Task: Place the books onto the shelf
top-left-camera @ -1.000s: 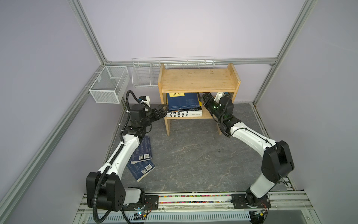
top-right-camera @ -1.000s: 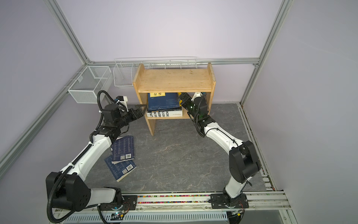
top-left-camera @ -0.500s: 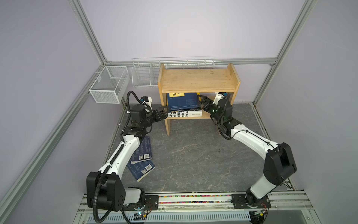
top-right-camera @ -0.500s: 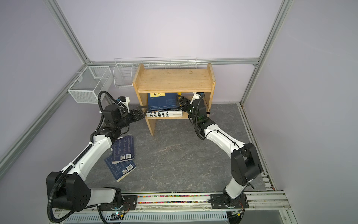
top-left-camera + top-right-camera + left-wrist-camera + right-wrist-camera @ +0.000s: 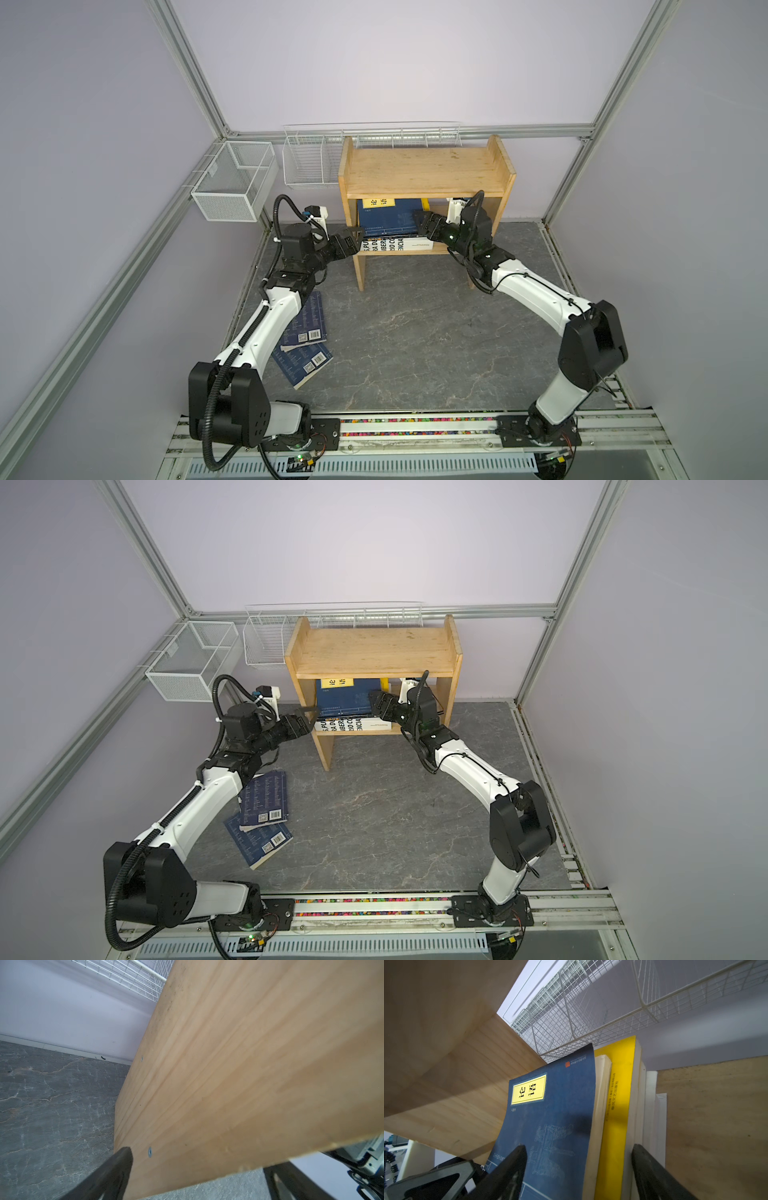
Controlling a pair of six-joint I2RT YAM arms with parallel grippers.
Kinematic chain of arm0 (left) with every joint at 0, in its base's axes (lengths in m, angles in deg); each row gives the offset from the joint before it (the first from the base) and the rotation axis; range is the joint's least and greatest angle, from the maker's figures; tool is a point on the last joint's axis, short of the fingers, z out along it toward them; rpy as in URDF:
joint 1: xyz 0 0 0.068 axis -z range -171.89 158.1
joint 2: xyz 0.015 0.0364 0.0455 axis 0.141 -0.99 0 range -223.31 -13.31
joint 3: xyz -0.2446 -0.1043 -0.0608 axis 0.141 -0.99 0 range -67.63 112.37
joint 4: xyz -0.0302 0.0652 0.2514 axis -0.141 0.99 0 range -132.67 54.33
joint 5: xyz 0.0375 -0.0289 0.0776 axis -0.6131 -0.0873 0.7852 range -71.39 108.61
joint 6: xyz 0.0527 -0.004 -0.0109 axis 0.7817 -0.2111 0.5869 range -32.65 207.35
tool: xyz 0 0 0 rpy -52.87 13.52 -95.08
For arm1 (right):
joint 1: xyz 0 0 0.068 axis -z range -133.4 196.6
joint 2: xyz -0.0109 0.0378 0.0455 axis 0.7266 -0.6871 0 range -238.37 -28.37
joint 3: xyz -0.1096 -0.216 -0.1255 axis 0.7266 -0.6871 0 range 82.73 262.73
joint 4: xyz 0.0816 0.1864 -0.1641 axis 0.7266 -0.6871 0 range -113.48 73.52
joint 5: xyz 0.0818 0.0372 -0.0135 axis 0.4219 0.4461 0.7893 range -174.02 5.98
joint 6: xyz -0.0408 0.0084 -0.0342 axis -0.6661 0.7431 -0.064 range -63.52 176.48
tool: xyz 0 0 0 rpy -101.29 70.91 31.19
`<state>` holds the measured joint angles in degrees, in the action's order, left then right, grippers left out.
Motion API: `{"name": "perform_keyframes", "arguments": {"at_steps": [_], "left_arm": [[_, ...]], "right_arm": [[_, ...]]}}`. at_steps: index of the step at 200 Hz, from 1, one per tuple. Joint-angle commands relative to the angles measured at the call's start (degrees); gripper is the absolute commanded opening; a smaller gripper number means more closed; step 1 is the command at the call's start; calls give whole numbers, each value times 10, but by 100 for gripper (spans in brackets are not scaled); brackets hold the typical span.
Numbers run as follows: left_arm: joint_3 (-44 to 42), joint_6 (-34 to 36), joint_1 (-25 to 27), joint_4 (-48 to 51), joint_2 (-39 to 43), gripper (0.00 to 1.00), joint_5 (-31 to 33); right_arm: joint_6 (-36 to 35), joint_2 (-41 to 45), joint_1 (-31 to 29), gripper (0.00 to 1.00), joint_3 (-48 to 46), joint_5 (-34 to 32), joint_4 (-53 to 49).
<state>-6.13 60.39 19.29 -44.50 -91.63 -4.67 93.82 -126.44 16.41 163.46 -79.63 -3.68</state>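
Note:
The pine shelf (image 5: 424,170) (image 5: 374,650) stands at the back. On its lower tier lies a stack of books: a navy one with a yellow label (image 5: 388,216) (image 5: 550,1109) on top, a yellow one (image 5: 618,1095) under it, and a white one with black lettering (image 5: 399,245) lower down. My right gripper (image 5: 419,224) (image 5: 577,1147) is open, one finger over the navy cover and the other past the yellow book's pages. My left gripper (image 5: 357,237) (image 5: 196,1159) is open astride the shelf's left side panel (image 5: 228,1064). Two navy books (image 5: 307,324) (image 5: 309,365) lie on the floor under the left arm.
Two white wire baskets (image 5: 232,187) (image 5: 311,162) hang on the wall left of and behind the shelf. The grey floor (image 5: 415,332) stretches in front of the shelf. The rail that carries the arm bases (image 5: 415,428) runs along the front edge.
My right gripper has moved left along the lower tier onto the stack's right end, and its jaws have narrowed. The left gripper has hardly moved.

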Motion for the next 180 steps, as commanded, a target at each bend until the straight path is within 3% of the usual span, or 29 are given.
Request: {"name": "perform_keyframes", "arguments": {"at_steps": [1, 55, 122, 180], "left_arm": [[-8, -5, -3, -19, -6, 97, -7], [-14, -11, -3, -26, -10, 97, -12], [-15, -18, -3, -36, -18, 97, -19], [-9, -17, -3, -35, -23, 97, -16]], "right_arm": [[9, -2, -3, 75, 61, 63, 18], [32, 16, 0, 70, 48, 83, 44], [84, 31, 8, 71, 33, 132, 102], [164, 51, 13, 65, 13, 176, 121]]}}
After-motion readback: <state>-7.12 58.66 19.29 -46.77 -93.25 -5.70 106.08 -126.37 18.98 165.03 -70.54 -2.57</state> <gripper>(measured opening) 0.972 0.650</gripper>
